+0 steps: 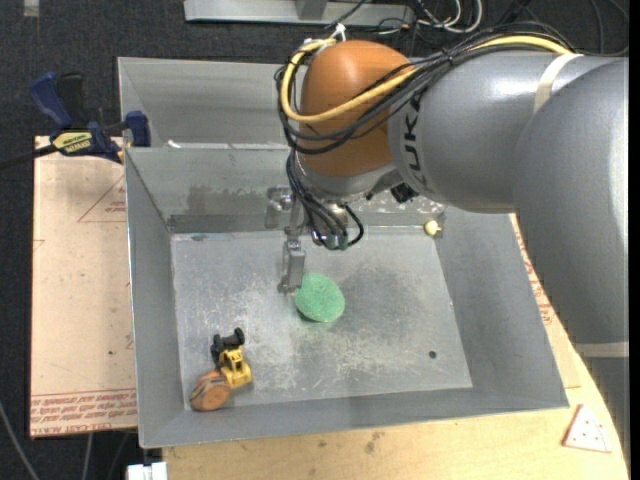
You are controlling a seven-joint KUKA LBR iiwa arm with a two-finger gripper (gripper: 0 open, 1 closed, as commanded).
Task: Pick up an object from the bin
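Green foam disc (320, 299): one, round, lying near the middle of the floor.
Yellow-and-black toy vehicle (233, 360): one, in the near left corner.
Brown round piece (210, 393): one, kind unclear, touching the toy vehicle.
Small dark speck (432, 354): one, too small to identify.
Grey metal bin (148, 298): one.
Loose things in the bin: five in all, counting a small yellow one by the far right corner, none of a kind repeated.
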